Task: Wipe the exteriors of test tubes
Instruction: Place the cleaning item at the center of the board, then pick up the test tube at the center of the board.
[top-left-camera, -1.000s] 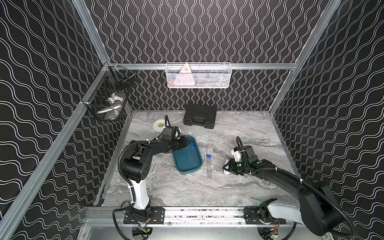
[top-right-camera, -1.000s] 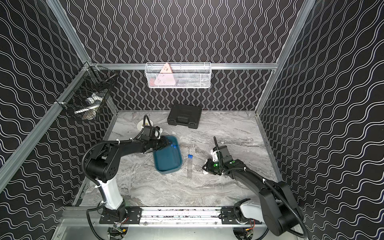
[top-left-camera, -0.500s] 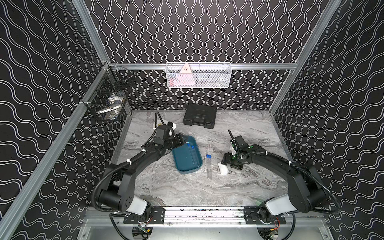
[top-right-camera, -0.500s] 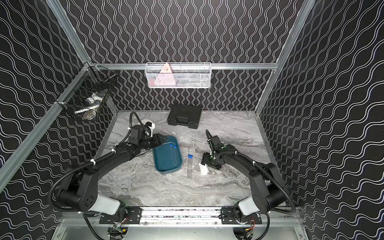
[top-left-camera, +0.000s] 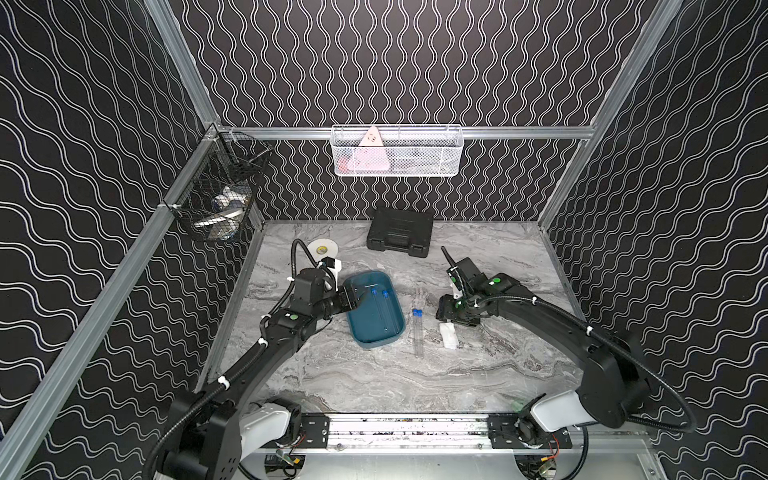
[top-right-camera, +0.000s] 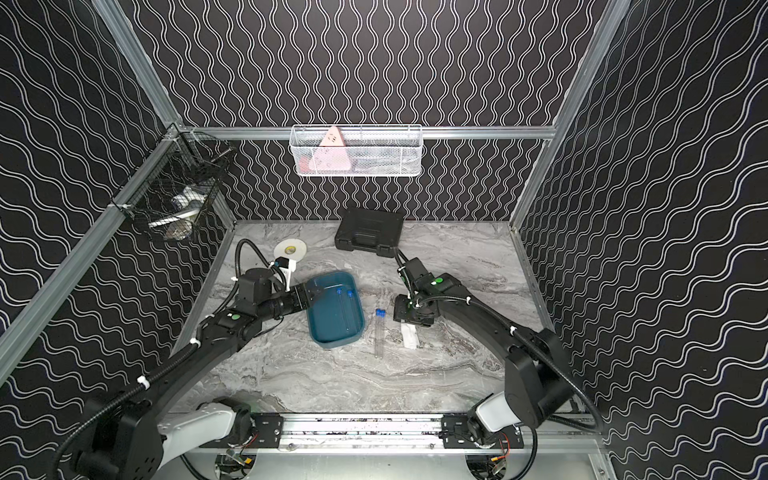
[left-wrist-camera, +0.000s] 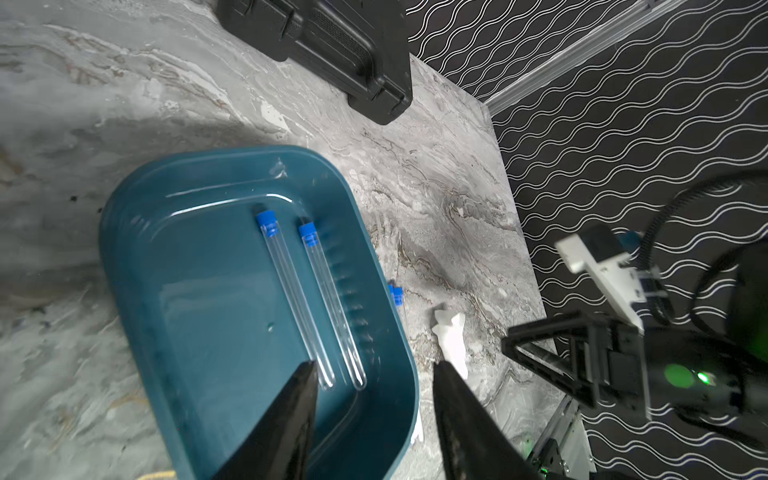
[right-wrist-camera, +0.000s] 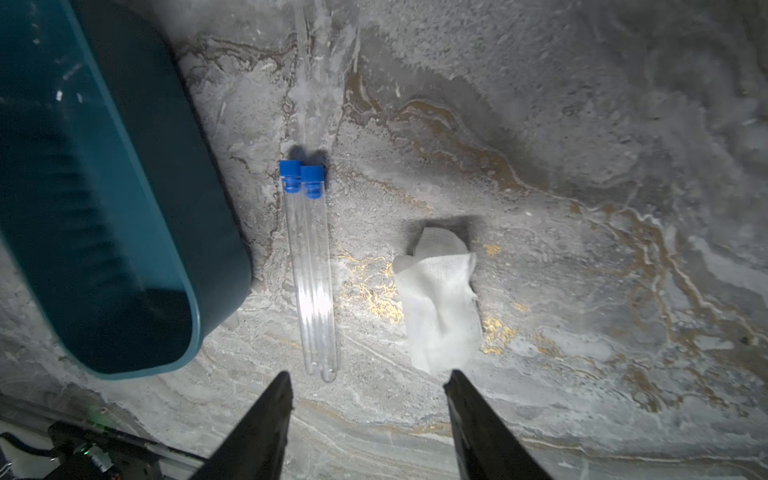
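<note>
Two tubes (left-wrist-camera: 296, 299) lie side by side in teal tray (left-wrist-camera: 137, 266). Second pair (right-wrist-camera: 320, 282) lies touching on desk (top-left-camera: 374, 382), just beside tray. White cloth (right-wrist-camera: 440, 303) near them. Left pincer (left-wrist-camera: 375, 365) open, empty, seemingly over tray tubes' round ends. Right pincer (right-wrist-camera: 369, 374) open, empty, near cloth.

Both top views are sharp and evenly lit, the worktop (top-left-camera: 374, 374) pale with soft shadows. The right wrist view is brightest at its middle — glare whitens the tubes (right-wrist-camera: 311, 270), the cloth (right-wrist-camera: 440, 307) throws a short dark shadow, the corners dim and smeared. The left wrist view is softer, the right arm (left-wrist-camera: 685, 374) blurred.
</note>
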